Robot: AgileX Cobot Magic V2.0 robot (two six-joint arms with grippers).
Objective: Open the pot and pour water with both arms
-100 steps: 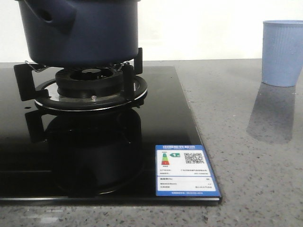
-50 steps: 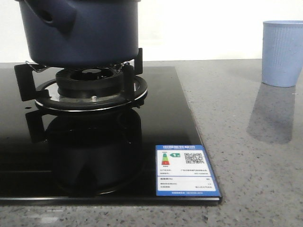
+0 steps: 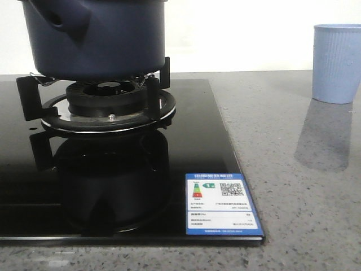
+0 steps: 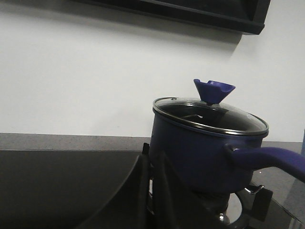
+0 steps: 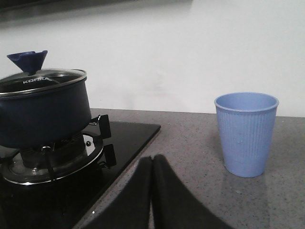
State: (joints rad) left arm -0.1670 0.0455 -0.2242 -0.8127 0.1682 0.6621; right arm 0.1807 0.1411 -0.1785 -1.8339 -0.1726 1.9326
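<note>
The dark navy pot (image 3: 96,39) stands on the gas burner (image 3: 107,104) at the left of the front view, its stubby holed handle (image 3: 62,20) facing me. In the left wrist view the pot (image 4: 200,148) carries a glass lid (image 4: 209,117) with a blue knob (image 4: 214,89); my left gripper (image 4: 151,160) is shut and empty, short of the pot. In the right wrist view the pot (image 5: 43,112) and lid (image 5: 40,78) show at one side; my right gripper (image 5: 152,160) is shut and empty over the counter. Neither gripper shows in the front view.
A pale blue ribbed cup (image 3: 337,63) stands on the grey speckled counter (image 3: 299,186) at the right, also in the right wrist view (image 5: 245,133). The black glass hob (image 3: 113,186) bears a blue energy label (image 3: 221,204) near its front edge. A white wall stands behind.
</note>
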